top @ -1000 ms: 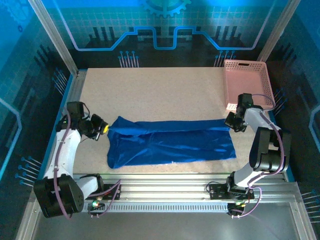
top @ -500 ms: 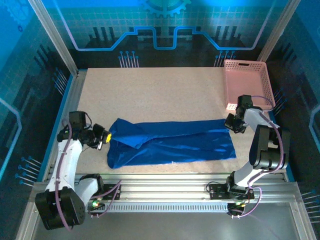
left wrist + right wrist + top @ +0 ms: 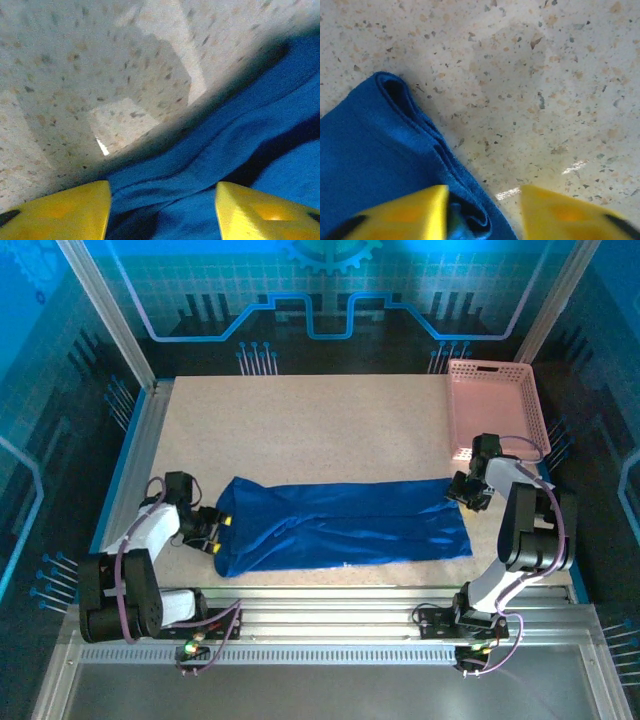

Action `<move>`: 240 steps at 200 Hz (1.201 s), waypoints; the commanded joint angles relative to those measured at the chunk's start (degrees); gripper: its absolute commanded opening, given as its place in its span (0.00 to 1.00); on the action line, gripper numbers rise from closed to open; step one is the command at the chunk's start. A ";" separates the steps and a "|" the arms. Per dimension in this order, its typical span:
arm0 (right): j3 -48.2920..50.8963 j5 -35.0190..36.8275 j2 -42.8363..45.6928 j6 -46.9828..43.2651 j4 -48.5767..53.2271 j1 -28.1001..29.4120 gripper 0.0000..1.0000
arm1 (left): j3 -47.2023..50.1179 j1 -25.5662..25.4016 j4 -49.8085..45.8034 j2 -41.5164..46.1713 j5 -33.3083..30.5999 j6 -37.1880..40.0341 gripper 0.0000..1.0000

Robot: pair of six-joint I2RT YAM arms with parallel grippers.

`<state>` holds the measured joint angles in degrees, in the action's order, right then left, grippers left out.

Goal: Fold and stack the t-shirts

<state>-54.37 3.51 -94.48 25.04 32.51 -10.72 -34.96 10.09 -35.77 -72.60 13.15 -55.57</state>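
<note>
The speckled bench [image 3: 320, 430] is carrying a single blue t-shirt [image 3: 345, 525], which is lying across its near half as a long, narrow band running left to right. The cloth is looking doubled lengthwise, with a ridge along its middle and a somewhat ragged left end. No chest print is showing. I am judging the lengthwise fold as made and the crosswise folds as still to come. No finished pile is showing on the bench, so the stacking is not yet begun.

The pink basket [image 3: 497, 405] is sitting at the far right corner, apart from the t-shirt.

The left gripper [image 3: 213, 532] is moving low at the band's left end. In the left wrist view its yellow fingers [image 3: 60, 212] are standing spread, with rumpled blue cloth lying between them and beyond, and nothing is being pinched.

The right gripper [image 3: 463, 490] is sitting at the band's far right corner. In the right wrist view its fingers [image 3: 410, 212] are likewise spread, straddling the folded corner without squeezing it.
</note>
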 commanded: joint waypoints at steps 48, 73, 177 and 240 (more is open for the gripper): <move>1.04 -22.35 21.06 -0.67 1.57 13.57 0.67 | -18.48 -6.77 5.58 -3.71 2.66 11.75 0.67; -2.29 -31.88 14.31 1.86 -3.97 29.48 0.60 | -22.18 -11.26 9.51 -15.39 6.84 16.10 0.48; -31.37 -28.29 -20.13 1.93 2.06 61.59 0.44 | -33.95 -8.34 4.86 -40.44 -2.48 20.58 0.18; -39.44 -23.43 -28.44 4.89 2.83 62.13 0.49 | -34.13 -7.65 6.00 -41.37 2.01 20.67 0.17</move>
<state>-89.65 -22.55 -119.31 28.93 32.93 51.31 -69.25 1.67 -28.32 -110.76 15.16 -36.84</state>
